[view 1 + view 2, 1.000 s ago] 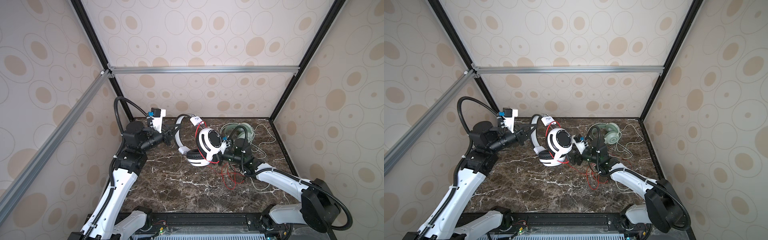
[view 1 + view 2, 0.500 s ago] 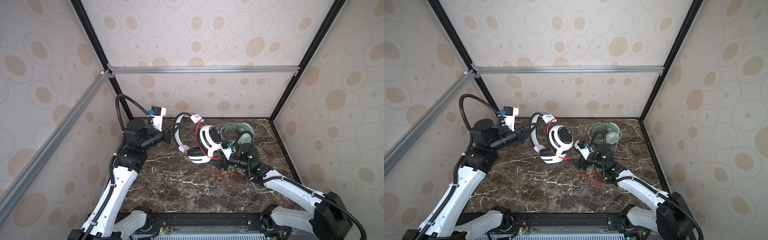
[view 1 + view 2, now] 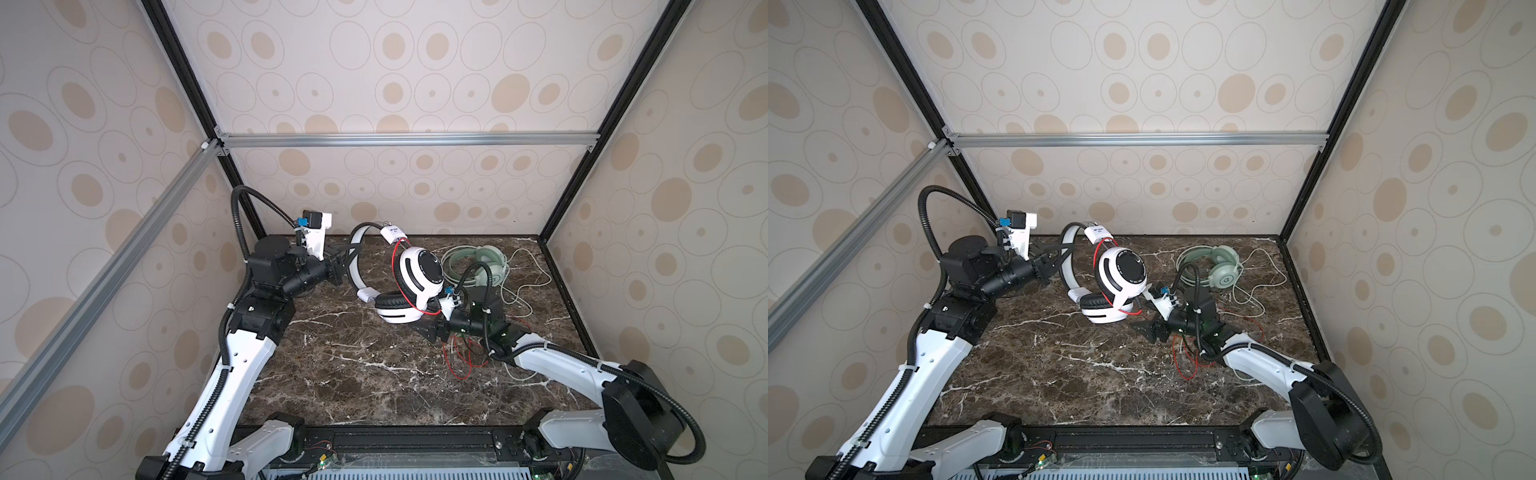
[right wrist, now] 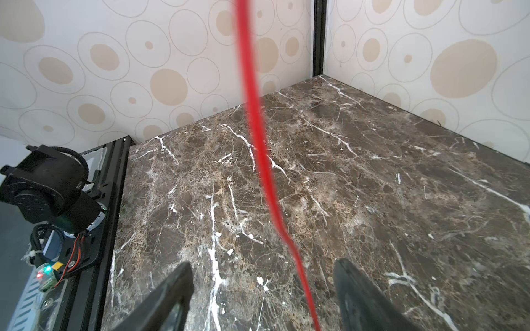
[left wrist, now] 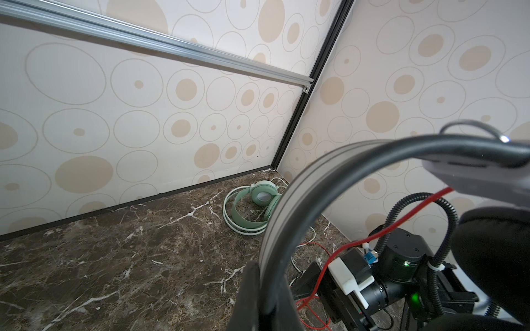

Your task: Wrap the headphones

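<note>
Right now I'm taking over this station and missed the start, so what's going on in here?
The left gripper is shut on the headband of the white headphones, holding them upright near the back of the table. Their red cord loops over the headset and runs through the open right gripper, unclamped. The rest of it lies loose on the marble. The mint-green headphones lie untouched at the back right.

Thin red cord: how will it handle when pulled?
Likely floppy: the thin red cord lies in loose loops on the dark marble tabletop. Probably light and slip-prone: it passes ungripped through the open right tool.
</note>
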Robot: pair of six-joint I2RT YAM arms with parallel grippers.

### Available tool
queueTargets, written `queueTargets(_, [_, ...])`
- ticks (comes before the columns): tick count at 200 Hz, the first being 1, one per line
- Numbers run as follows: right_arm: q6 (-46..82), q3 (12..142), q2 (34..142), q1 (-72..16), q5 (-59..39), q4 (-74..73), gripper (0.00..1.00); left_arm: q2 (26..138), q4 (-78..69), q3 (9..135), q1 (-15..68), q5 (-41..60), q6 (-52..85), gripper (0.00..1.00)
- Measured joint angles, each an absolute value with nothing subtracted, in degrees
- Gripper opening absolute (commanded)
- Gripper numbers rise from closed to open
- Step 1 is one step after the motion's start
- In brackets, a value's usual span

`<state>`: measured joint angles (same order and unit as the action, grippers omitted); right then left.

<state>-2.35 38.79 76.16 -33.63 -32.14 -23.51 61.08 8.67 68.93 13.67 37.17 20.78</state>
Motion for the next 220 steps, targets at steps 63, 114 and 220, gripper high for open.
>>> queueTargets(63, [1.7, 41.1, 87.2, -33.6, -32.0, -33.5, 0.77, 61.6, 8.7, 69.2, 13.7, 37.0, 20.9, 0.00])
queueTargets(114, [8.0, 40.1, 95.8, -33.6, -32.8, -43.1, 0.71, 64.9, 9.8, 74.2, 13.7, 32.9, 22.0, 0.00])
queueTargets(220, [17.3, 33.9, 99.8, -33.7, -30.7, -56.8, 0.10, 68.4, 9.8, 77.4, 13.1, 20.1, 31.4, 0.00])
